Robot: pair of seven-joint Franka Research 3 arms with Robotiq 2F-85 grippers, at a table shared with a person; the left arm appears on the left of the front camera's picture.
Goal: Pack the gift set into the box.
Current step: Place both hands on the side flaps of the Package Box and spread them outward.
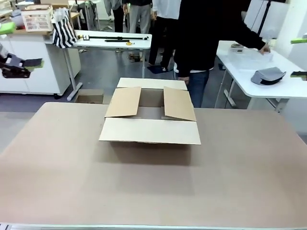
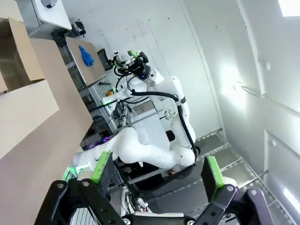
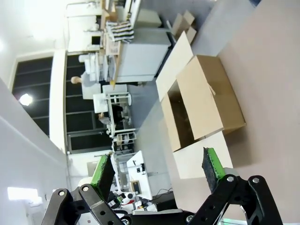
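The box [image 1: 149,130] is a shallow brown cardboard carton in the middle of the table, with the front and back flaps spread open and the two side flaps leaning inward over the opening. It also lies ahead in the right wrist view [image 3: 206,96] and at the upper left of the left wrist view [image 2: 21,101]. A person in a dark top stands behind it and reaches to a white side table, one hand on a pale flat pack [image 1: 249,55]; I cannot tell whether this is the gift set. My left gripper [image 1: 14,46] [image 2: 157,173] hangs open at the far left. My right gripper [image 1: 298,57] [image 3: 157,168] is open at the far right.
The brown table [image 1: 153,191] is bare around the box. A grey cap-like thing [image 1: 268,75] lies on the white side table [image 1: 268,88]. A small carton [image 1: 90,96] sits on the floor beyond the table. More people and tables stand farther back.
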